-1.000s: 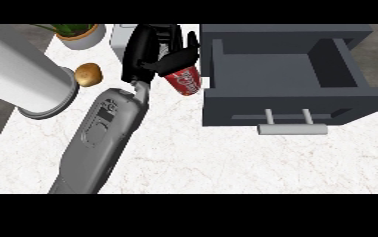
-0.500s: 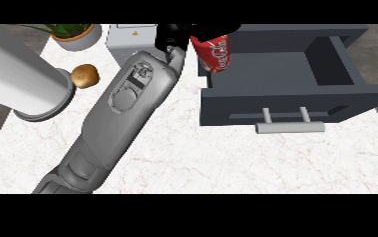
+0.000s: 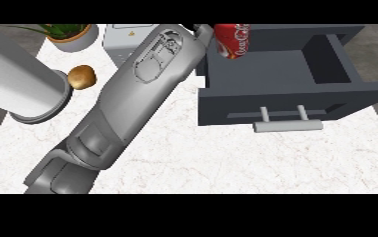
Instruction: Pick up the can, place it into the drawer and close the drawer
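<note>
One grey forearm (image 3: pixel 140 96) crosses the bench (image 3: pixel 221 161) from the lower left toward the top of the view, carrying one red can (image 3: pixel 232 40) that hangs at the left back corner of the open drawer (image 3: pixel 277 71), over its inside. The hand itself is almost wholly hidden behind the wrist and the can, so I cannot tell how its fingers lie, though the can is off the bench and must be borne by it. Which arm this is I cannot say for certain either; no second arm shows. The can seems held high and tilted so that it passes over the drawer's wall before it is lowered in. The drawer stands pulled out, its one handle (image 3: pixel 288 125) facing the robot, ready for a push once the can is inside. Elsewhere are one potted plant (image 3: pixel 70 35), one small brown lump (image 3: pixel 82 77), one pale cylinder (image 3: pixel 29 88) and one white box (image 3: pixel 124 42).
</note>
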You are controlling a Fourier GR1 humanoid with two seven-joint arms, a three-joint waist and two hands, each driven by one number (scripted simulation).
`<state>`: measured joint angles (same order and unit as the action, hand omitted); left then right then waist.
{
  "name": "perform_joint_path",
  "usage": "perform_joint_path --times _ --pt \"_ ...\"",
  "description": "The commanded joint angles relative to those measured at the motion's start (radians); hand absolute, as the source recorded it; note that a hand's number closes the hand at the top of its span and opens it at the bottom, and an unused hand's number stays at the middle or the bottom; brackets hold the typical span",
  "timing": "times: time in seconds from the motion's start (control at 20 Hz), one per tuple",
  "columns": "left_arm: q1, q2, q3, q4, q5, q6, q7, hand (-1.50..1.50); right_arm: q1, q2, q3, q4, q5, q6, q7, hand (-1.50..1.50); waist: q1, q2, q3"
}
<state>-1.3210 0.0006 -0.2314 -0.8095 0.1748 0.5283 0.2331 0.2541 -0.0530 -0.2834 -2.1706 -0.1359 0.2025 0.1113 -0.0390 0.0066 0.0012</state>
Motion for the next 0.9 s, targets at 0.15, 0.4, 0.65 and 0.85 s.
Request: perform_joint_path --times 0.15,0.4,0.65,0.85 --pt "-0.122 -0.001 -0.051 0.195 0.112 0.045 -0.062 1.50 -0.017 0.008 0.036 -0.040 0.017 -0.010 0.054 -1.50 -0.019 0.005 0.000" --pt "-0.187 -0.001 -0.093 0.291 0.145 0.026 -0.093 1.50 -0.030 0.013 0.026 0.024 0.038 -0.005 -0.010 -1.50 -0.024 0.007 0.001" --pt "-0.195 -0.001 -0.151 0.329 0.230 0.058 -0.096 1.50 -0.054 0.023 0.053 -0.020 0.044 -0.026 0.047 -1.50 -0.045 0.010 0.001" --pt "-0.163 -0.001 -0.224 0.335 0.247 0.073 -0.137 1.50 0.017 0.051 0.080 -0.008 0.085 -0.009 -0.010 -1.50 -0.044 0.007 0.001"
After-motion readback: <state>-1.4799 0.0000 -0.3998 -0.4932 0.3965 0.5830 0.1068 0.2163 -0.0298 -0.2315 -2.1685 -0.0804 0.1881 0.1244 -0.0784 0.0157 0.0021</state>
